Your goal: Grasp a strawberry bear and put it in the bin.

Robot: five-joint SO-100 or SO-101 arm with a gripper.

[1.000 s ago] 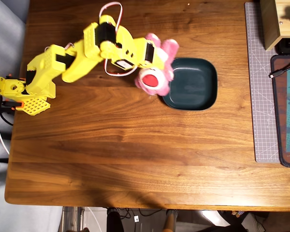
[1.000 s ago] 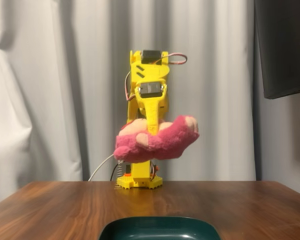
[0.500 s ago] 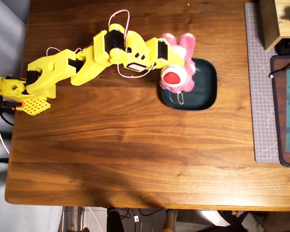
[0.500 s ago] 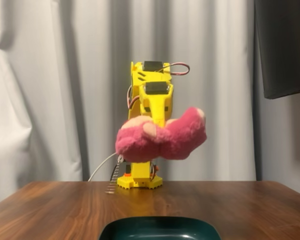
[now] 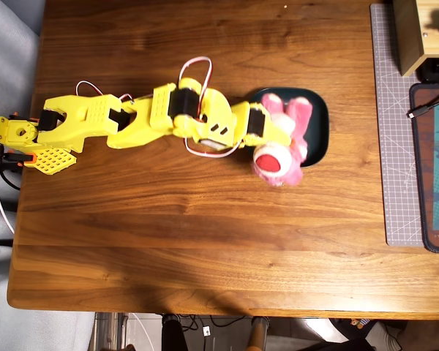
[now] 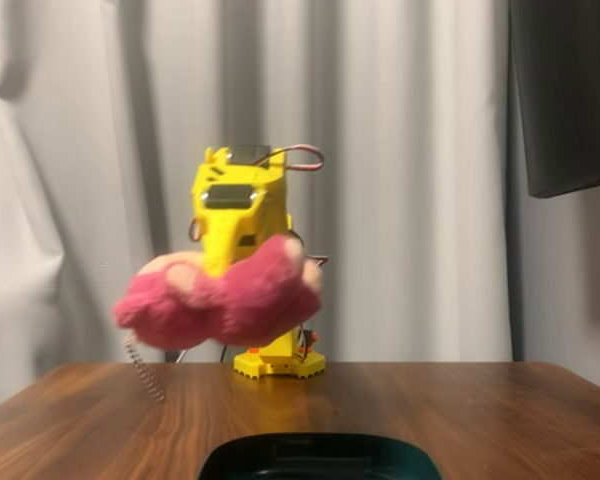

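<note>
The pink plush strawberry bear (image 5: 284, 146) hangs in the air, held by my yellow gripper (image 5: 272, 126), which is shut on it. In the overhead view the bear lies over the left edge of the dark teal bin (image 5: 316, 139), with its white-and-red patch facing up. In the fixed view the bear (image 6: 220, 298) is well above the table, blurred, in front of the gripper (image 6: 242, 255). The bin's rim (image 6: 320, 452) shows at the bottom of the fixed view, below the bear. The fingertips are hidden by the plush.
A grey cutting mat (image 5: 396, 131) lies along the right side of the wooden table (image 5: 168, 234), with a dark pad (image 5: 433, 168) and a wooden box (image 5: 417, 33) on it. A white cable (image 5: 0, 197) runs off the arm's base at the left edge.
</note>
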